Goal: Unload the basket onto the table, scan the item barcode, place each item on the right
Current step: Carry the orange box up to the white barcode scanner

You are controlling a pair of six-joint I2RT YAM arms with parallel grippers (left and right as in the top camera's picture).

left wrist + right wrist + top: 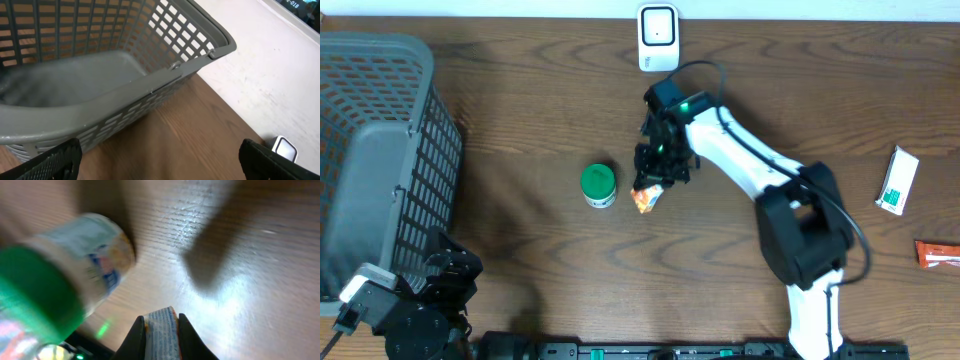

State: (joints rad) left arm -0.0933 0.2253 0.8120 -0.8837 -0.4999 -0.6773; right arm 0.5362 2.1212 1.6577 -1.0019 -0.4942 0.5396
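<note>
showing brown wood grain on the table, sheening softly under light; reading as matt grey plastic on the basket; looking smooth plastic on the green-capped bottle; appearing printed and glossy on the packet.

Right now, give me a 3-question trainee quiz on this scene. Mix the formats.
1. True or false: the right gripper is shut on the small packet.
2. Which thing lies nearest the small packet? A) the green-lidded jar B) the grey basket C) the white box
3. Fill in: the left gripper is ___ and holds nothing.

Key: 1 true; 2 A; 3 open
</note>
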